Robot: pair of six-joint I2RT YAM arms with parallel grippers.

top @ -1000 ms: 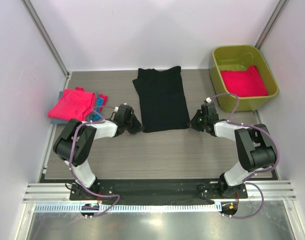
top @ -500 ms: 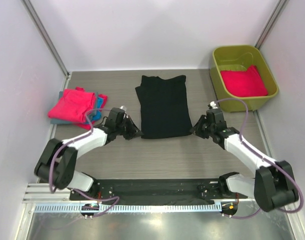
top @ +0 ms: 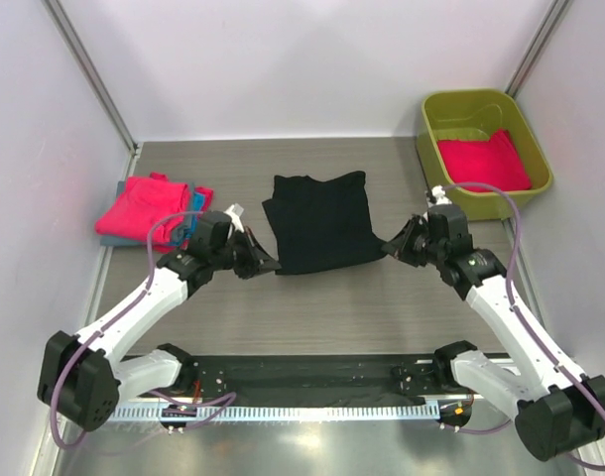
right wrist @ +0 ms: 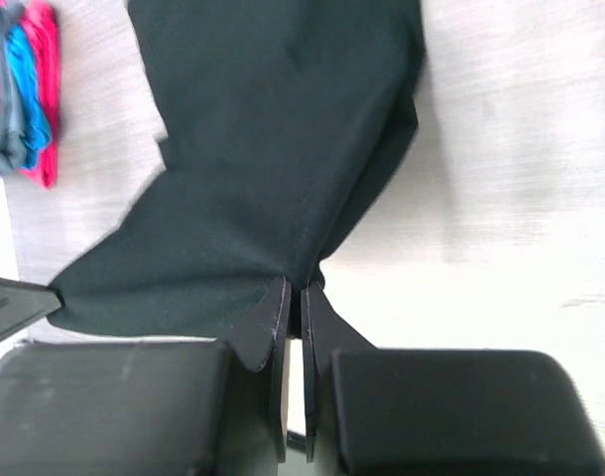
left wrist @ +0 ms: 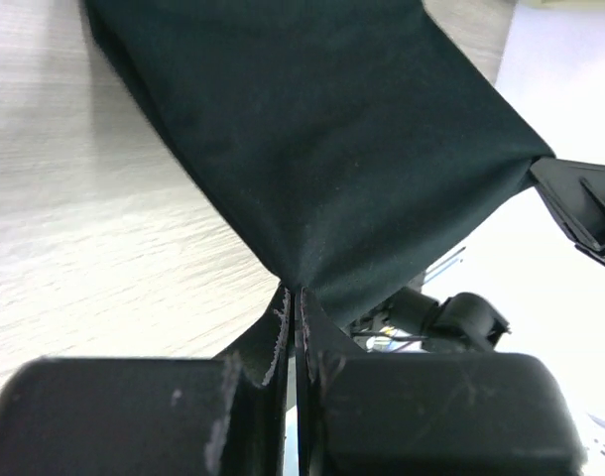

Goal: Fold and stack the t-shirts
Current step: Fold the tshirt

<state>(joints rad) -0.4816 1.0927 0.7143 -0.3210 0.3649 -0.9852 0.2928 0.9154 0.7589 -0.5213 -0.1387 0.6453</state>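
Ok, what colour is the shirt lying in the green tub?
Hot pink; the shirt shows best in the top external view.

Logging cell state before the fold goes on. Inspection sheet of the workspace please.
Surface: grey wood-grain tabletop, no spills seen.
Job's things: black cloth t-shirt mid-table, near edge stretched between the claws; pile of hot-pink and blue tees far left; hot-pink tee inside the tub.
Clutter: olive-green plastic tub far right; nothing else seen.
Grippers: left claw and right claw each shut on a near corner of the black cloth t-shirt.
Cables: purple cables looped along both arms, off the cloth.
Surroundings: white walls, metal corner posts.
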